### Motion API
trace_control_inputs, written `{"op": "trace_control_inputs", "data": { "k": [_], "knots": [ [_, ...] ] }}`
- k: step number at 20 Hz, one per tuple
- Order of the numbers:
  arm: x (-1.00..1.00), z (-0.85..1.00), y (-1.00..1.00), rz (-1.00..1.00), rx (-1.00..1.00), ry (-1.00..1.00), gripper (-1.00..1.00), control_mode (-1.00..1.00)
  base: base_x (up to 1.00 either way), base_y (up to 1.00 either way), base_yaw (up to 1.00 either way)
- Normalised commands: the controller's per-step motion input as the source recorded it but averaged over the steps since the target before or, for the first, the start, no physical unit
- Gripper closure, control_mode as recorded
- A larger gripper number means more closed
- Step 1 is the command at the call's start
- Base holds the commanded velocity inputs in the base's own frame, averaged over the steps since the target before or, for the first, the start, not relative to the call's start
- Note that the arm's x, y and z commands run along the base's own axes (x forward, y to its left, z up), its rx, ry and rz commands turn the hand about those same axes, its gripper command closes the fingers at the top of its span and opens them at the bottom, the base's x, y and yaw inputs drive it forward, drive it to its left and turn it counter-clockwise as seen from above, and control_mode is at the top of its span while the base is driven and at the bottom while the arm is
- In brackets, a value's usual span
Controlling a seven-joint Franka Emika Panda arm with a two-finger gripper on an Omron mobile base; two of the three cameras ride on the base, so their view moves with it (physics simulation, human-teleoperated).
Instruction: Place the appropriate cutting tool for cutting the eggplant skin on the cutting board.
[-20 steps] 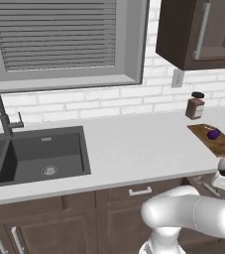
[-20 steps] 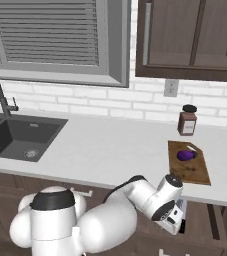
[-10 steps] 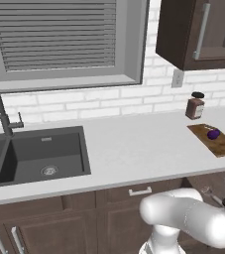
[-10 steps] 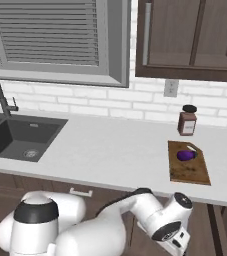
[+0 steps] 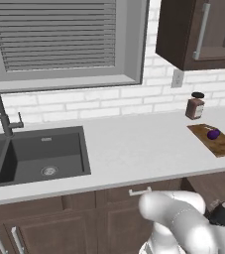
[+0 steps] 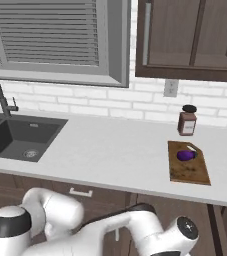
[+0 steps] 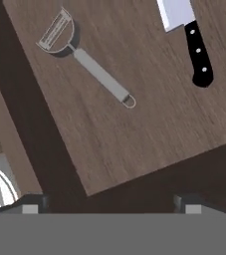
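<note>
Peeler, grey handle, Y-shaped metal head

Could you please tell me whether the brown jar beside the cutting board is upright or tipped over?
Upright. The jar stands on the counter with its black lid on top, just behind the cutting board.

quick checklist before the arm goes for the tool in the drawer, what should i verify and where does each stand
1. Right tool in sight: ok, a peeler lies on the drawer floor.
2. Wrong tool apart from it: ok, the knife lies well away.
3. Gripper open: ok, jaws wide apart, nothing between them.
4. Gripper centred over the peeler: not ok, it sits off toward the upper left in the hand view.
5. Cutting board has bare room: ok, beside the eggplant.
6. Jar off the board: ok.
</note>
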Motion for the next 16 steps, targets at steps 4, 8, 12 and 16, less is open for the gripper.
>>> {"op": "trace_control_inputs", "data": {
  "k": [4, 8, 12, 16],
  "knots": [
    [0.51, 0.93, 0.48, 0.13, -0.11, -0.01, -1.00, -1.00, 0.00, 0.00, 0.00],
    [0.88, 0.72, 0.62, 0.20, -0.22, 0.01, -1.00, -1.00, 0.00, 0.00, 0.00],
    [0.12, -0.17, 0.34, 0.13, -0.12, 0.00, -1.00, -1.00, 0.00, 0.00, 0.00],
    [0.00, -0.44, -0.11, 0.13, 0.00, -0.03, -1.00, -1.00, 0.00, 0.00, 0.00]
  ]
}}
